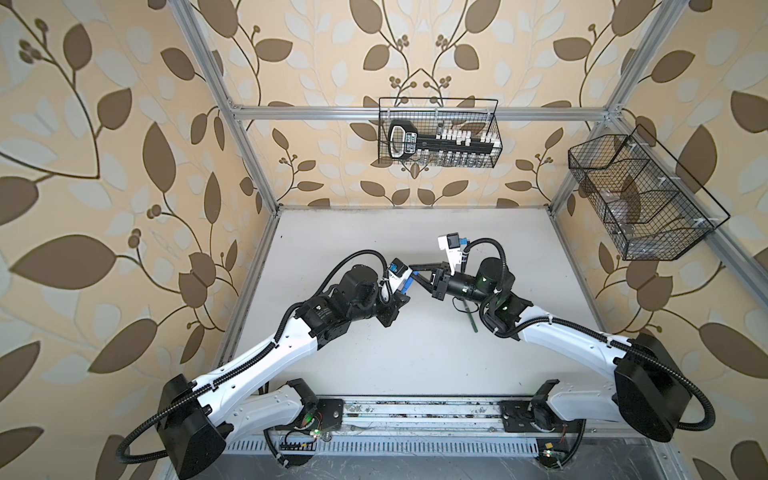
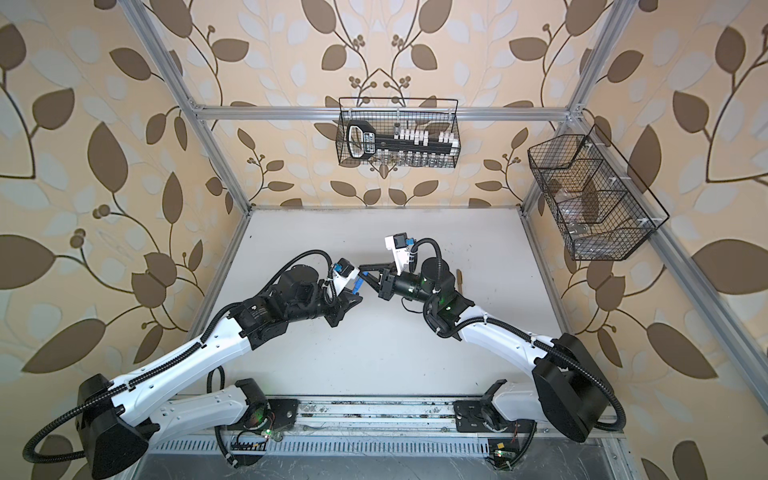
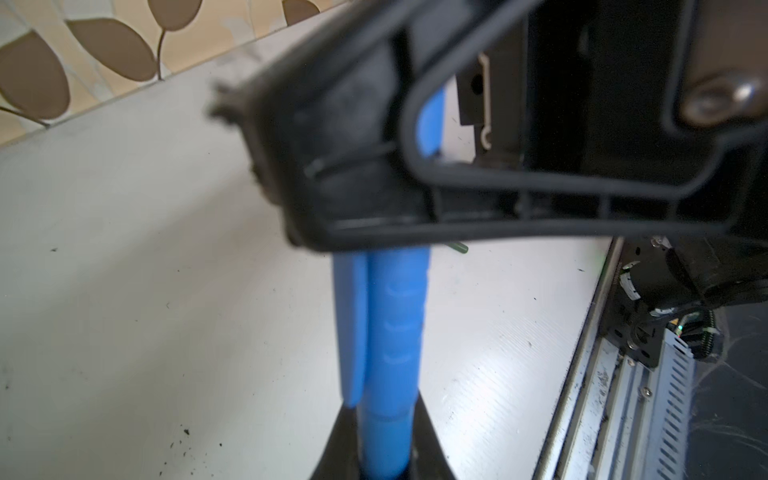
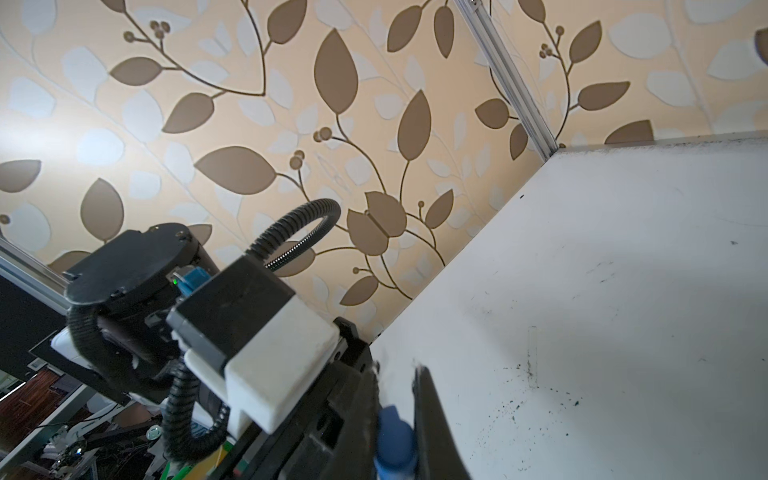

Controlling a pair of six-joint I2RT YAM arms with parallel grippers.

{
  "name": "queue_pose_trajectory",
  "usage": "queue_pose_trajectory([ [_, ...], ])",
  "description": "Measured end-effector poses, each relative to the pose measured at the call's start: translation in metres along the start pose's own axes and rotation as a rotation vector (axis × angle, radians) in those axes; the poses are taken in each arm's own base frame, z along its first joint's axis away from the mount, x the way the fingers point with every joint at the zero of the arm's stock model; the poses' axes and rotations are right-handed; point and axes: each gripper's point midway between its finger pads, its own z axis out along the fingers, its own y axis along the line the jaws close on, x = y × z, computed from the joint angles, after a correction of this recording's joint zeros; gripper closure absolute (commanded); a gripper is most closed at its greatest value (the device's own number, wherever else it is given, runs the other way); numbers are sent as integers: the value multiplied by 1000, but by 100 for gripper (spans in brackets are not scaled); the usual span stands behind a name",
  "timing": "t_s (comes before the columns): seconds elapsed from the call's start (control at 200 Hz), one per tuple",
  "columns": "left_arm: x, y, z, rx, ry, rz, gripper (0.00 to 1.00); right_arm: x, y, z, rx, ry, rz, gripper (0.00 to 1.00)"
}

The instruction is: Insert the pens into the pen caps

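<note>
Blue pen [image 3: 386, 440] sits in ridged, clipped blue cap [image 3: 395, 324].

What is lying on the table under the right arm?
A dark green pen lies on the table there; in a top view only its nearer stretch shows. The right arm covers its far end, so whether it is capped cannot be seen.

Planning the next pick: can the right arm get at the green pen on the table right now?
Probably not yet. The right end effector is shut on the blue pen cap, and the green pen lies under that arm's own wrist; it would need to release and back off first.
</note>
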Motion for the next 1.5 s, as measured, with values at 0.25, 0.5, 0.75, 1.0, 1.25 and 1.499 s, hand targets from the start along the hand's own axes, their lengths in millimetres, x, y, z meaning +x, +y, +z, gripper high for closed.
queue_pose_trajectory([
  [0.25, -26, -19, 16, 134, -59, -57, 100, -29, -5, -24, 31, -22, 9, 100],
  [0.5, -9, -21, 38, 187, -44, -203, 91, -17, -34, -26, 51, 70, 100, 100],
  [0.75, -12, 2, 45, 132, -120, -307, 70, 27, -88, -23, 118, 186, 286, 100],
  [1.0, -13, 8, 49, 120, -127, -330, 60, 33, -114, -25, 146, 186, 366, 100],
  [1.25, 8, 8, 44, 100, -69, -363, 53, 21, -123, -30, 150, 153, 370, 100],
  [1.499, 16, 4, 42, 119, -37, -375, 55, 20, -122, -29, 144, 156, 363, 100],
])
